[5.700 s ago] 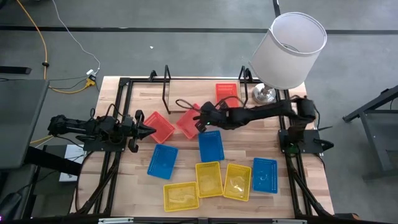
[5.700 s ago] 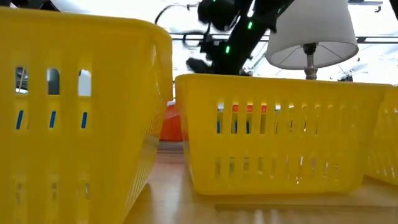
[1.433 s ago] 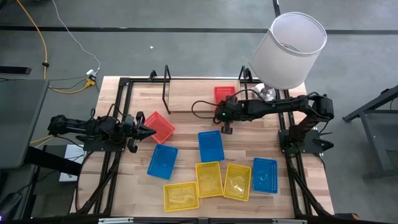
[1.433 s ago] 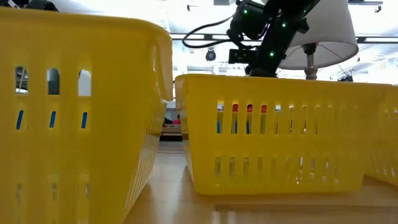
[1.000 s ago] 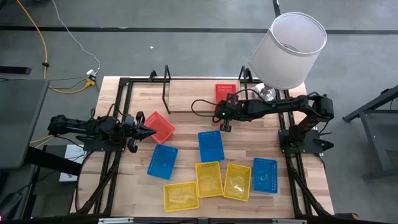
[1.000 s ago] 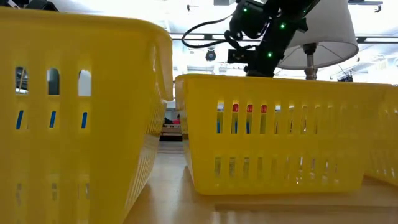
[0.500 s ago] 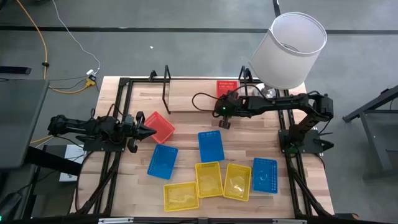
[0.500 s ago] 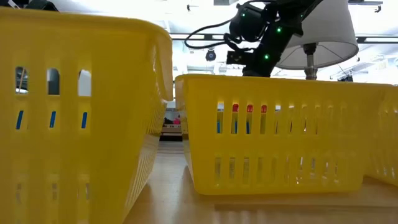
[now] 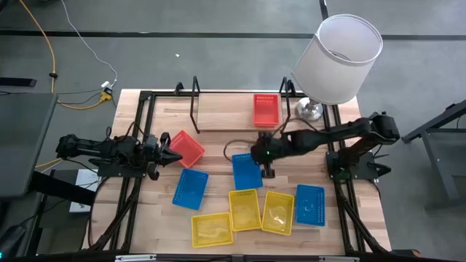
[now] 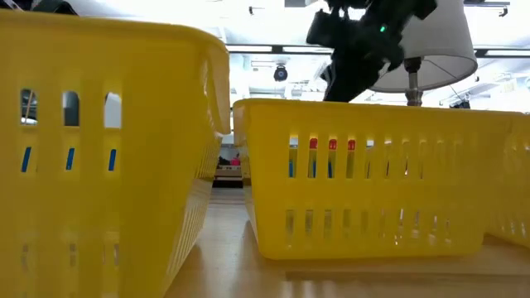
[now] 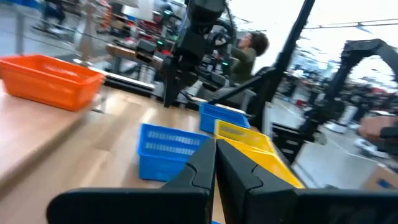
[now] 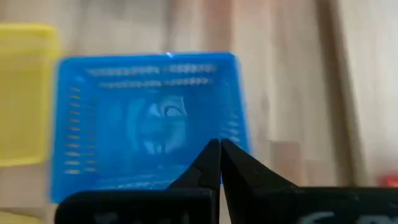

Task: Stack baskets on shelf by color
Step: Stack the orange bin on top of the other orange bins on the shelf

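A red basket sits on the shelf at its right end. Another red basket lies on the table by my left gripper, which is shut and waits at the table's left. My right gripper is shut and empty over the right edge of the middle blue basket, which also shows in the right wrist view under the fingertips. Two more blue baskets and three yellow baskets lie nearer the front edge.
A lamp with a white shade stands at the table's far right, beside the shelf's right end loop. The yellow baskets fill the low view. A person shows in the room beyond the table.
My right gripper has gone from the shelf's front edge toward the table's near edge and now hangs over the middle blue basket. The red basket on the shelf, partly hidden by the arm before, now shows whole.
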You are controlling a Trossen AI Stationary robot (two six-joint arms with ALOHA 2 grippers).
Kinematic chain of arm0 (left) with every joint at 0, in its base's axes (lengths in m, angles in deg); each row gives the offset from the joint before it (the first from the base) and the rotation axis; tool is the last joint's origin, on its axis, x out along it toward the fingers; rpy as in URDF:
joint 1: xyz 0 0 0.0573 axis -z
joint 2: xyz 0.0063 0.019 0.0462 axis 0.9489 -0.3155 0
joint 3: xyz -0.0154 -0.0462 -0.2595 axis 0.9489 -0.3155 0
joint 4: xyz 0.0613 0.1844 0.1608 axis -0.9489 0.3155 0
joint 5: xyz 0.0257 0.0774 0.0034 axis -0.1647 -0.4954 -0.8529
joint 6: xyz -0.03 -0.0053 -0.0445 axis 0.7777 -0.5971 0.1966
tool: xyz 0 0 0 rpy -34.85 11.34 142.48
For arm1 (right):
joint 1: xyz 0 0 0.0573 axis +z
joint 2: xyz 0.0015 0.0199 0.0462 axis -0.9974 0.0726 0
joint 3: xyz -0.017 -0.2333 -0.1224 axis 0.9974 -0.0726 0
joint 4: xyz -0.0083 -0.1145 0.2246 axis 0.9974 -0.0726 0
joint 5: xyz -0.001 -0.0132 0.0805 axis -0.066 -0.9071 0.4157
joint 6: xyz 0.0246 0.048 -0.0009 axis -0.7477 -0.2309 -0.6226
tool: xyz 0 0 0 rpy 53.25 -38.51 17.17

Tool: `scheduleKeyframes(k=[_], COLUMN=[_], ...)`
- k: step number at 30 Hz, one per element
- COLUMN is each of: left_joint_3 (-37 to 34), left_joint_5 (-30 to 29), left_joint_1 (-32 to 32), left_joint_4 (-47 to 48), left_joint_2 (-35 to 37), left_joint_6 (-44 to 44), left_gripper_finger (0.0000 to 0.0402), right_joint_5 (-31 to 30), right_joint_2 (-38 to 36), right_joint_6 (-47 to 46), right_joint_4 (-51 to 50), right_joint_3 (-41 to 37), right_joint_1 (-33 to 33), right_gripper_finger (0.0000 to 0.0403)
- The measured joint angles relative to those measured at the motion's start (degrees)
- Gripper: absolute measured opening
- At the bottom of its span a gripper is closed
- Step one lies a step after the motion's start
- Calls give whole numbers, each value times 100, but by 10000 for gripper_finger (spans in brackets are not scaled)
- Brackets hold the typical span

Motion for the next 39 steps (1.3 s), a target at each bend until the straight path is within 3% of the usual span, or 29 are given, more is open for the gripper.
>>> scheduleKeyframes(k=[6, 10, 16, 18, 24, 28, 31, 35, 39], left_joint_3=[-1, -1, -1, 11, 390, 1109, 1909, 2891, 3321], left_joint_5=[153, -215, -1068, -1098, -1158, -1582, -2074, -2958, -2977], left_joint_1=[2, 2, 2, -4, 9, 6, 5, -99, -397], left_joint_4=[-40, -81, -735, -1039, -957, -212, 1190, 3216, 4369], left_joint_2=[0, 2, -18, -117, -919, -1844, -2569, -3514, -4246], left_joint_6=[-7, -32, 119, 242, 312, 310, 437, 1223, 1905], left_gripper_finger=[3, 3, 3, 4, 53, 109, 150, 189, 207], right_joint_5=[-65, -349, -750, -921, -1418, -1543, -1538, -1536, -1536], right_joint_2=[-133, -587, -1765, -2129, -2719, -2741, -2741, -2739, -2736], right_joint_6=[-250, -562, -955, -1049, -1060, -1053, -1058, -1056, -1046], right_joint_4=[-19, 153, 1266, 1588, 2138, 2188, 2252, 2247, 2246], right_joint_3=[-369, -949, -2116, -2436, -2916, -2910, -2902, -2903, -2901], right_joint_1=[375, 369, 512, 621, 927, 1020, 1045, 1044, 1044], right_gripper_finger=[0, 0, 0, 0, 0, 0, 0, 0, 0])
